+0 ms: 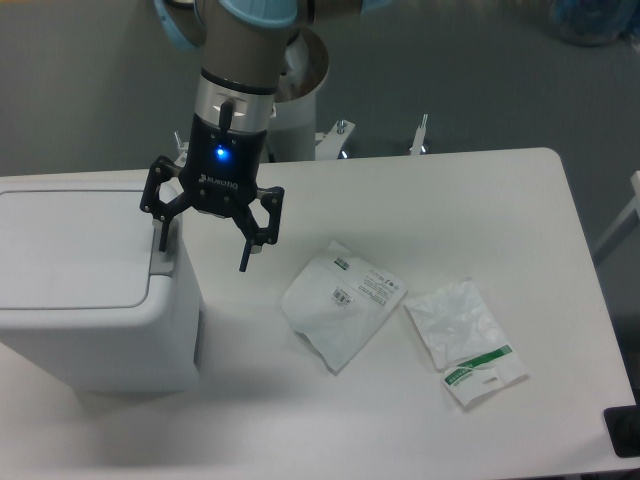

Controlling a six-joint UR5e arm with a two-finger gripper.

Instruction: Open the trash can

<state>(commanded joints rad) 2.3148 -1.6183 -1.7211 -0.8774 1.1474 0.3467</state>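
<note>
The trash can (85, 290) is a large white boxy bin at the left of the table, and its flat lid lies closed. A grey push-tab (163, 258) runs along the lid's right edge. My gripper (203, 256) hangs open over the bin's right side. Its left finger (162, 232) points down right at the push-tab, touching it or just above. The right finger (246, 252) hangs past the bin's side, over the table. Nothing is held between the fingers.
Two flat white plastic packets lie on the table to the right of the bin: one with a printed label (342, 302) and a crumpled one with a green strip (465, 340). A white pedestal (298, 100) stands behind the table. A dark object (624, 430) sits at the front right corner.
</note>
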